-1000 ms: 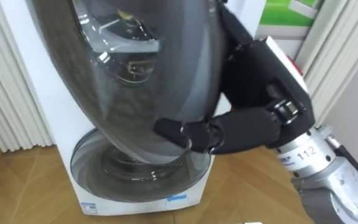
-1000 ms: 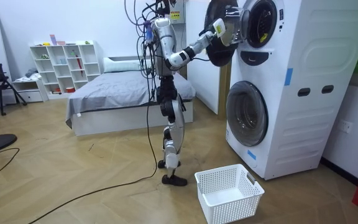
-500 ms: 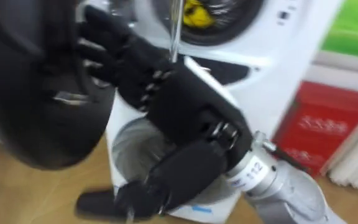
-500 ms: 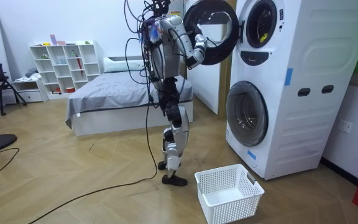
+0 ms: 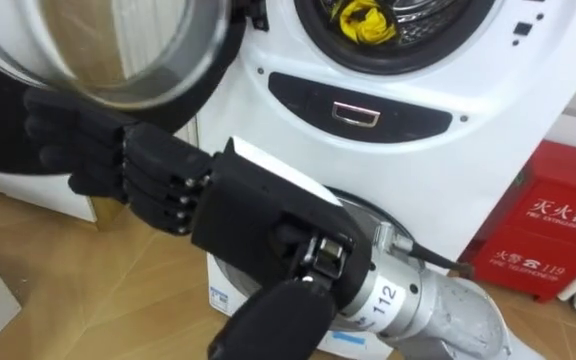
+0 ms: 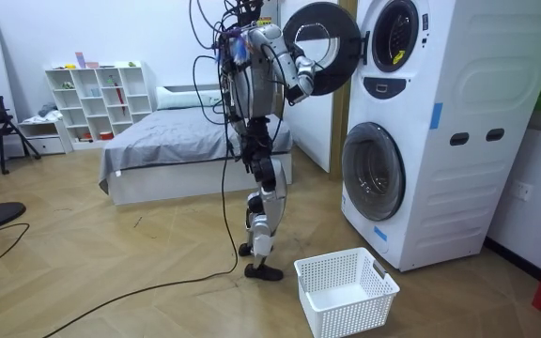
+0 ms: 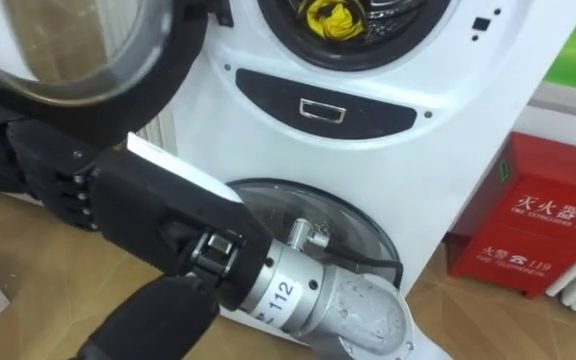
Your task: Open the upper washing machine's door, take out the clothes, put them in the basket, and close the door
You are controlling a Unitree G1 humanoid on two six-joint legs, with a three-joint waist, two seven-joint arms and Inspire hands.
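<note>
Fingers of your right hand are stretched out and hold nothing. Their tips sit at the dark underside of the round, black-rimmed glass door on the left; whether they truly press it cannot be told. The crumpled yellow cloth lies inside the upper drum of the tall white stacked washing machine, far and to the right of the hand.

The step in hand looks like clearing the door. Push with flat fingers near the rim, not the glass, until the door stands well to the left and seems unlikely to swing back. Then lift the hand right and up to the drum mouth, wrist clear of the lip, and close on a thick fold of cloth. The white lattice plastic basket waits on the floor near your feet.
</note>
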